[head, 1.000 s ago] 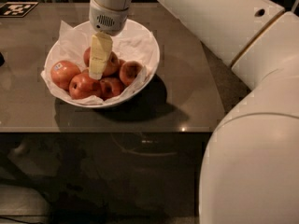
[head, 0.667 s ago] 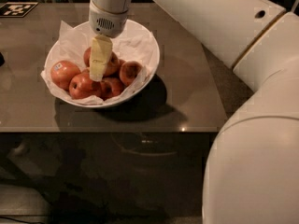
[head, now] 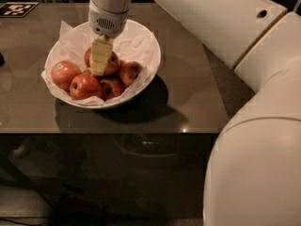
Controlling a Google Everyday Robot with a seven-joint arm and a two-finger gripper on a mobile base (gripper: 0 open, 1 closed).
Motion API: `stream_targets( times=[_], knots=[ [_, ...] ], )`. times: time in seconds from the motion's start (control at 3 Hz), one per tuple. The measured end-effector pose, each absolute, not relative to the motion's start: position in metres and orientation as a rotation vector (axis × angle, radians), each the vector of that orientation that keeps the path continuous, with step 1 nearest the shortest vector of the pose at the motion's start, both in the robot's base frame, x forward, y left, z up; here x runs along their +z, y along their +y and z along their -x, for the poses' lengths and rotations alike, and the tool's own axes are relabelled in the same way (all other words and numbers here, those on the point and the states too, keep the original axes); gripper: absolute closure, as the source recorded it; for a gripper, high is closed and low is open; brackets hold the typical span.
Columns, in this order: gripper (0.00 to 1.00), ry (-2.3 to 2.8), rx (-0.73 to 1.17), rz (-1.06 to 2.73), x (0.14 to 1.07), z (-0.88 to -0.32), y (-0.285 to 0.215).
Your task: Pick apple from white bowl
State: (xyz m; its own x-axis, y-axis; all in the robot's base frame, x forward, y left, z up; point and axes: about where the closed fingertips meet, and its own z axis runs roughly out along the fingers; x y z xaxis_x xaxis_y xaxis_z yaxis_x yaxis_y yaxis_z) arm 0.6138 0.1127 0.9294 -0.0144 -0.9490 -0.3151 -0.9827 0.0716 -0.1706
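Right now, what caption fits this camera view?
The gripper hangs inside the white bowl, right at the apple.

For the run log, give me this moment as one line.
gripper: low in white bowl, at apple | apple: in bowl among red apples | grasp: unclear

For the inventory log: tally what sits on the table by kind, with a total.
White bowl: 1
Apples: about 6 visible, the last partly hidden by the hand, down in the bowl
Paper liner: 1
Black-and-white marker: 1
Total: about 9 visible
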Motion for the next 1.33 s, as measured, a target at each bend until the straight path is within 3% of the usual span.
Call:
stream_targets(
  times=[0.67,1.0,1.33],
  knots=[
    [0.89,2.012,0.136,1.925,0.929,-0.614,0.113],
    [1.00,1.985,0.171,1.929,0.936,-0.618,0.109],
    [1.00,1.921,0.206,1.919,0.969,-0.624,0.090]
  ],
)
